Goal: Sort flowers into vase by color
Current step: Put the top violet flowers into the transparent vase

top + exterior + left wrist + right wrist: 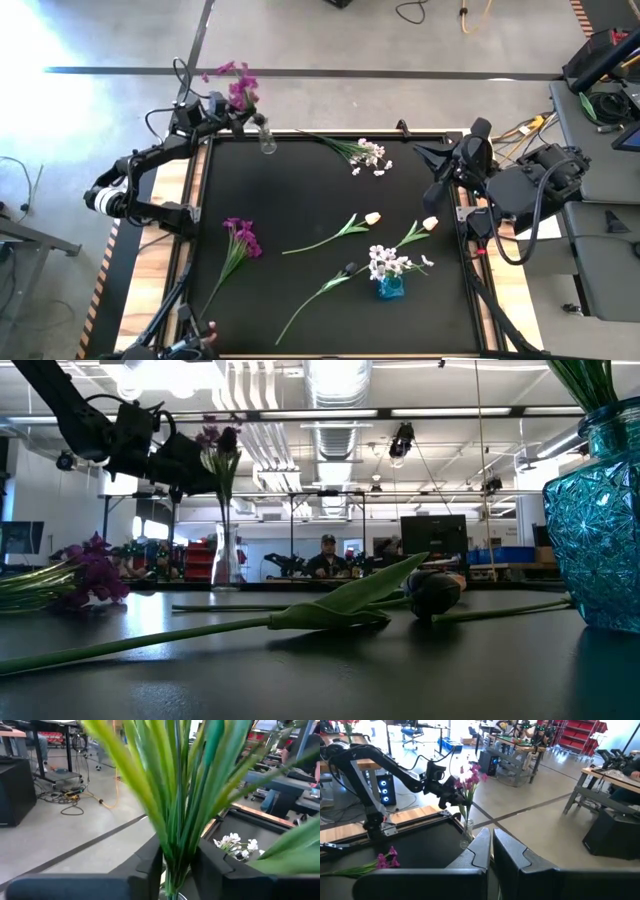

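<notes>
Left pincer (243,117) of mine sits at the mat's eleven o'clock corner, fingers (150,865) parted a little around the green stems of the magenta spray (240,88) standing in the clear vase (267,140). Right pincer (425,155), pressed shut, waits at two o'clock. Another magenta spray (242,238) lies at eight o'clock.

Green stems (175,820) w/ leaves are standing btwn the left gripper's (175,870) two dark fingers (150,865). White blossoms (235,844) are lying on the black table (260,827) behind.
</notes>
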You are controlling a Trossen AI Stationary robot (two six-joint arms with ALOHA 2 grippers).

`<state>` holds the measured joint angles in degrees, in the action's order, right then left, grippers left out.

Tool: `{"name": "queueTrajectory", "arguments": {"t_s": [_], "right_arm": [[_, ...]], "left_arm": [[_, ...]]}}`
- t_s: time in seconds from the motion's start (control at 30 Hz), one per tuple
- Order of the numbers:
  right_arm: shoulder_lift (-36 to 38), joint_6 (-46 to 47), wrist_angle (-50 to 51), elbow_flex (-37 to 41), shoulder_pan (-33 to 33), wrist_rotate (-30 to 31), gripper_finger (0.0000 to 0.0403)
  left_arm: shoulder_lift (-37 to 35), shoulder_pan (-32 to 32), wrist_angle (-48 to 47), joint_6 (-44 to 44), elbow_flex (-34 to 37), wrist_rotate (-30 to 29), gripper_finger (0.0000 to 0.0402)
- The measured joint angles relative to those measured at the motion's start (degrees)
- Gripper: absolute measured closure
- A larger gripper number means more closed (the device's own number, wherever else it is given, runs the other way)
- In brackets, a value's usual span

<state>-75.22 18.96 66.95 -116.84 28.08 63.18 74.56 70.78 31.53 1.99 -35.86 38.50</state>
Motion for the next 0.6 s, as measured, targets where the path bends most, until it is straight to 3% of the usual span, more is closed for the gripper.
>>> {"name": "queueTrajectory", "arguments": {"t_s": [0.37, 0.6], "right_arm": [[0.00, 0.08, -0.02, 0.00, 0.00, -0.04, 0.0390], [0.00, -0.04, -0.01, 0.00, 0.00, -0.05, 0.0390]], "left_arm": [[-1.07, 0.00, -11.48, -7.17, -2.83, 0.03, 0.0268], [-3.87, -0.02, -30.92, -14.98, -7.87, 0.05, 0.0267]]}}
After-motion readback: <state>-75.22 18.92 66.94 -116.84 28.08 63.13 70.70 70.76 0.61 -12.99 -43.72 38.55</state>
